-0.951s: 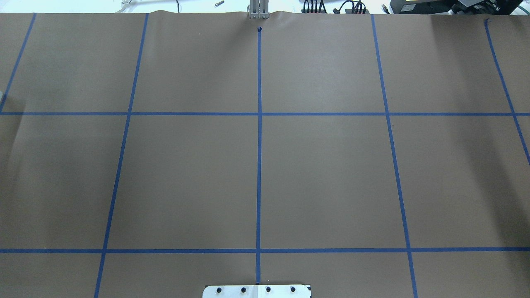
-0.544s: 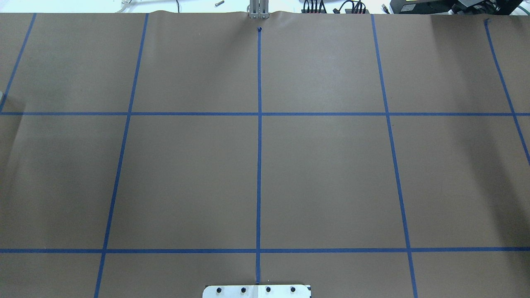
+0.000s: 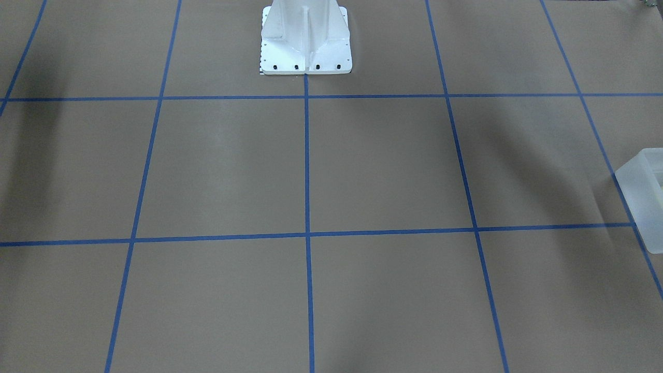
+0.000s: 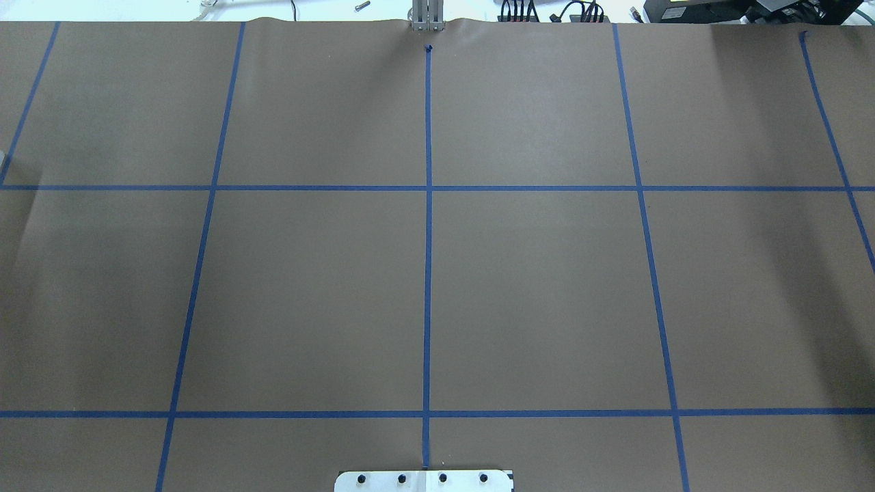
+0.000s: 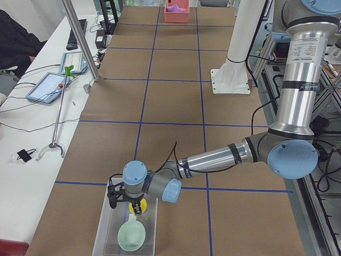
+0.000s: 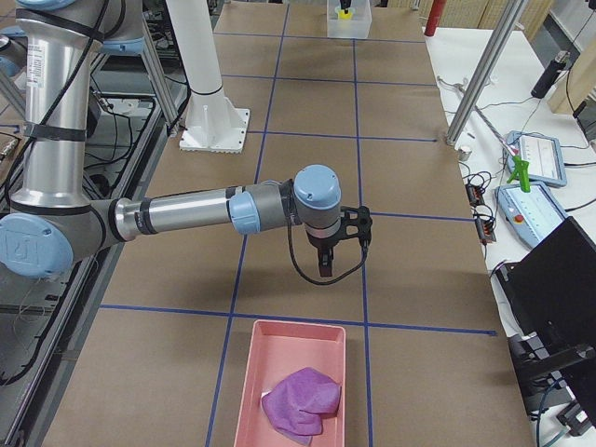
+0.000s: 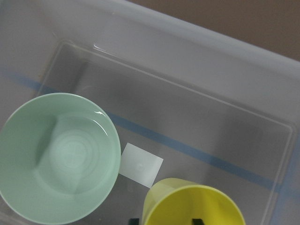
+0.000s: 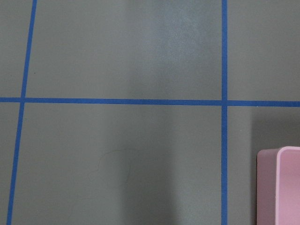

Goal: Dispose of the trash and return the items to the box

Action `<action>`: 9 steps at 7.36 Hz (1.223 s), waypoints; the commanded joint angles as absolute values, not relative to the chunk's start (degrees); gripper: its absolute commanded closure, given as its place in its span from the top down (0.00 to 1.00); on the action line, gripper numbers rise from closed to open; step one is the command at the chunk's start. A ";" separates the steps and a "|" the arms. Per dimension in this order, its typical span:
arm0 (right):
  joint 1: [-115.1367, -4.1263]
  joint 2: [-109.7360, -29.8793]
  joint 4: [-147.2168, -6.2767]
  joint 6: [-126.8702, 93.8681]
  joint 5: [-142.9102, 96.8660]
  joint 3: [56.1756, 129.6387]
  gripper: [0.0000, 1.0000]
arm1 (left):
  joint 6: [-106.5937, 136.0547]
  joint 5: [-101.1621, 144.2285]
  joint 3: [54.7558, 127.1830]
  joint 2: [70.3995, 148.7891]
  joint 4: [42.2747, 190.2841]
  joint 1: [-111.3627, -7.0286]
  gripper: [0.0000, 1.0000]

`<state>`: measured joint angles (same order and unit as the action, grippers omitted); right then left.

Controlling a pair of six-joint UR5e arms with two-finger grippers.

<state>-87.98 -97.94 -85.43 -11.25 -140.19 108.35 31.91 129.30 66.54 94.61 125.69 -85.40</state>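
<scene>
The frosted box sits at the table's left end; its corner shows in the front-facing view. Inside lie the mint bowl and the yellow cup, both upright. My left gripper hangs over the cup. Its dark fingertips straddle the cup's wall with a gap, so it is open. My right gripper hovers above bare table near the pink tray, which holds a crumpled purple cloth. I cannot tell whether the right gripper is open or shut.
The white pedestal stands at the robot's side of the table. A metal pole rises at the far table edge. Tablets and cables lie on the white side desk. A corner of the pink tray shows in the right wrist view.
</scene>
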 commanded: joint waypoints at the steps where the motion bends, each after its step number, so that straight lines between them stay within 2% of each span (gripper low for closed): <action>1: -87.98 -98.00 -85.43 -11.25 -140.19 108.37 1.00 | 29.00 129.46 73.18 93.35 124.29 -85.60 0.99; 3: -88.07 -98.17 -85.43 -11.16 -139.92 108.28 1.00 | 20.64 131.48 79.94 93.69 118.86 -87.35 0.99; 6: -88.07 -99.48 -85.43 -10.72 -138.70 107.84 1.00 | 12.14 130.87 101.70 94.31 91.40 -91.76 0.99; 7: -88.07 -101.67 -85.43 -10.20 -137.39 107.67 1.00 | 11.95 130.70 103.26 93.44 90.71 -91.58 0.99; 9: -88.15 -103.45 -85.43 -10.80 -137.02 107.05 1.00 | 9.68 131.30 100.57 92.90 90.62 -91.49 0.99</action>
<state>-88.09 -102.40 -85.36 -10.41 -137.32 107.29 11.04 130.88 101.63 93.24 91.35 -91.47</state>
